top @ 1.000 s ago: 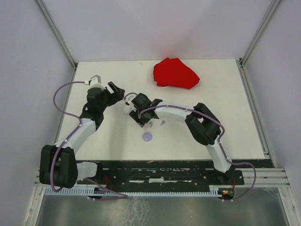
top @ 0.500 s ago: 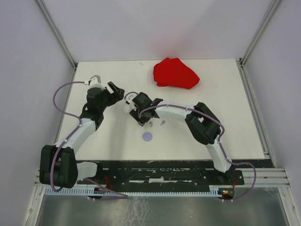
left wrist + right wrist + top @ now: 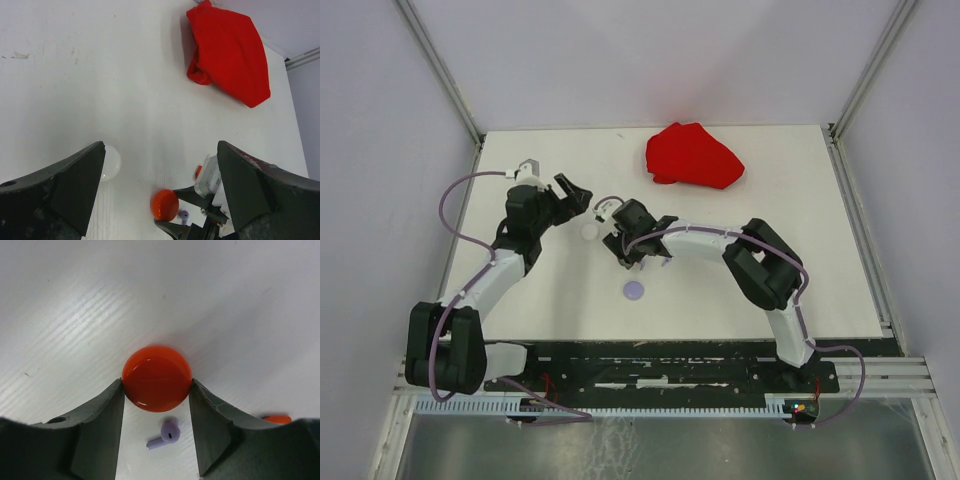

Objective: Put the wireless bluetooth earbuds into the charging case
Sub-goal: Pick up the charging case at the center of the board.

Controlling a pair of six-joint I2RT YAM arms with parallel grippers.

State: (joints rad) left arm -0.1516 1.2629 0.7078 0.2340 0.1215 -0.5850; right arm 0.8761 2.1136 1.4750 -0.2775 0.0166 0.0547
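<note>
A round red charging case (image 3: pixel 157 371) lies on the white table, and my right gripper (image 3: pixel 157 383) is shut on it with a finger touching each side. A lilac earbud (image 3: pixel 165 434) lies between the fingers just in front of the case. A red earbud (image 3: pixel 276 418) lies to the right. In the left wrist view the red case (image 3: pixel 165 204), lilac earbud (image 3: pixel 184 215), red earbud (image 3: pixel 198 171) and a white round case (image 3: pixel 111 162) show. My left gripper (image 3: pixel 161 147) is open and empty above them. In the top view it (image 3: pixel 573 195) is left of my right gripper (image 3: pixel 617 243).
A crumpled red cloth (image 3: pixel 692 155) lies at the back of the table, and also shows in the left wrist view (image 3: pixel 227 50). A lilac round case (image 3: pixel 634 290) lies in front of the right gripper. The white case (image 3: pixel 590 230) sits between the two grippers.
My right wrist has shifted a little to the right. My left gripper has edged slightly right and stays open.
</note>
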